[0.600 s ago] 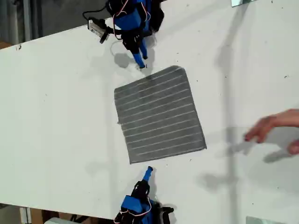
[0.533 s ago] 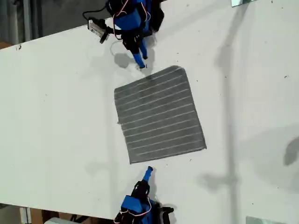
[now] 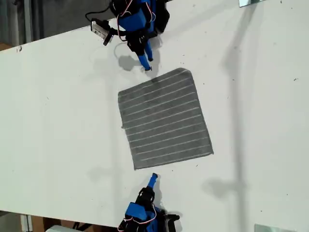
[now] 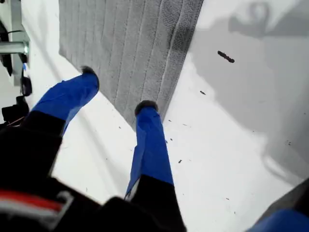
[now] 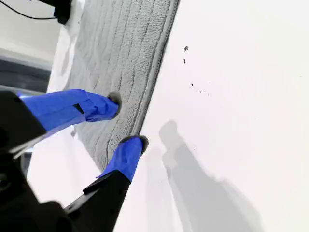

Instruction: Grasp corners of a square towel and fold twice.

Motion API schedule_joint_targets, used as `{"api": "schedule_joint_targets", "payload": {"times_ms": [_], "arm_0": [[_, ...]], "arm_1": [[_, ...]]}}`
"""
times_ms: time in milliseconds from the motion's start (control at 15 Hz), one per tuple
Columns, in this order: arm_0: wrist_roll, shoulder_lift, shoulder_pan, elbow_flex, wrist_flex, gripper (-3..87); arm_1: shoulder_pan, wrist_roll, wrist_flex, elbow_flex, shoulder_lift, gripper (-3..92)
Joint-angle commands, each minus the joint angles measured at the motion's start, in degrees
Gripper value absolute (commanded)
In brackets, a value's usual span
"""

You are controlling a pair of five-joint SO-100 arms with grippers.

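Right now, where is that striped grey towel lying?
The square towel lies flat on the white table near the middle of the exterior view, between the two blue arms, one beyond its top edge and one below its bottom edge.

The exterior view looks straight down from high above the desk (image 3: pixel 58 121), taking in all of the square towel (image 3: pixel 164 118). The 2 wrist views sit close behind blue fingers (image 4: pixel 149 140) (image 5: pixel 126 155), each facing a towel edge the overhead also shows.
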Motion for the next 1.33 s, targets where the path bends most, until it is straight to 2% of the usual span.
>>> {"api": "schedule_joint_targets", "payload": {"times_ms": [0, 67, 133, 267, 333, 400, 467, 533, 600, 667, 733, 800, 867, 933, 1000, 1067, 1133, 1267], "arm_0": [[0.4, 0.3, -0.3, 0.3, -0.6, 13.4], [-0.1, 0.3, -1.3, 0.3, -0.6, 13.4], [-5.6, 0.3, -2.3, 0.3, -0.5, 13.4], [-16.3, 0.3, 1.1, 0.3, -0.6, 13.3], [-28.6, 0.3, 1.1, 0.3, -0.5, 13.3], [-27.6, 0.3, 1.1, 0.2, -0.4, 7.7], [-28.0, 0.3, 1.1, 0.2, -0.4, 7.5], [-31.0, 0.3, 1.8, 0.2, -0.8, 8.9], [-30.1, 0.3, 2.1, 0.1, -2.1, 6.9], [-36.1, 0.3, 1.2, 0.0, -0.1, 6.4], [-37.3, 0.3, 1.4, 0.0, -0.3, -0.1], [-36.4, 0.3, 1.5, 0.2, -0.4, 2.2], [-35.6, 0.3, 2.4, 0.4, -0.8, 8.1], [-35.4, 0.3, 2.6, 0.6, -1.7, 10.1], [-34.7, 0.3, 2.5, 0.7, -1.8, 10.6], [-34.1, 0.3, 2.6, 0.7, -1.8, 12.2], [-33.4, -0.1, 2.6, 0.8, -1.8, 13.9], [-33.6, -1.7, 2.5, 0.9, -1.9, 14.6]], "arm_1": [[-0.4, -0.4, 1.1, -1.1, 0.1, 21.0], [-0.4, -0.4, 1.1, -1.1, 0.1, 21.0], [-0.4, -0.4, 1.1, -1.1, 0.1, 21.0], [0.1, -0.4, 1.1, -1.1, 0.1, 20.4], [4.7, -0.4, 1.1, -1.1, 0.1, 20.4], [9.5, -0.4, 1.1, -1.1, 0.1, 20.4], [12.9, -2.1, 1.8, -1.7, 0.1, 21.2], [11.1, -2.7, 2.0, -1.8, 0.1, 24.0], [9.3, -2.7, 2.0, -1.9, 0.1, 34.8], [8.4, -2.7, 2.0, -1.9, 0.1, 42.9], [5.5, -1.7, 1.9, -1.8, 0.1, 40.7], [3.9, 0.1, -0.6, -1.0, 0.0, 36.9], [3.1, 0.8, -1.2, -0.8, 0.0, 32.2], [2.4, 1.2, -2.7, 0.3, -0.4, 18.1], [1.9, -0.7, -6.0, 1.7, -0.4, 15.5], [2.2, -10.4, -10.9, 2.0, -0.5, 30.0], [0.1, -16.3, -15.3, -1.4, -4.3, 31.3], [-8.7, -16.3, -12.3, -21.2, -40.9, 34.4]]}}
